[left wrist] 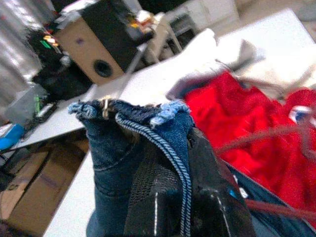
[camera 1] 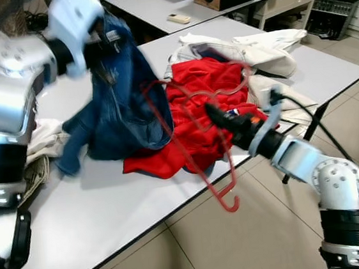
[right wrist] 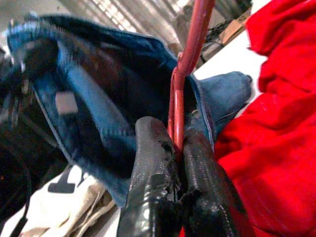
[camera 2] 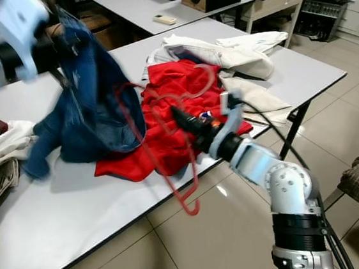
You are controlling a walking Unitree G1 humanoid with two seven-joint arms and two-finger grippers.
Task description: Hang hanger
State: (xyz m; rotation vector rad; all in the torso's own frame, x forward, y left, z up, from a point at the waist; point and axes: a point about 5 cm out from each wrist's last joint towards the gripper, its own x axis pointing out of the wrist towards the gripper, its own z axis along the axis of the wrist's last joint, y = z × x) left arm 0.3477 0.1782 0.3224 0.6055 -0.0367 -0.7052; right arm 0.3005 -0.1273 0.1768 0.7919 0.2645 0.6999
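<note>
Right gripper (right wrist: 177,148) clamps the red hanger (camera 1: 199,139); left gripper (left wrist: 173,163) lifts jeans (camera 1: 114,96).

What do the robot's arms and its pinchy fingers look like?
Both arms are shiny silver metal with black bands at the joints. The left arm is chunky, with a white wrist piece. The right arm has rounded silver joints and a black cable looping along it. Each end effector has two long black fingers, rubbery and textured.
</note>
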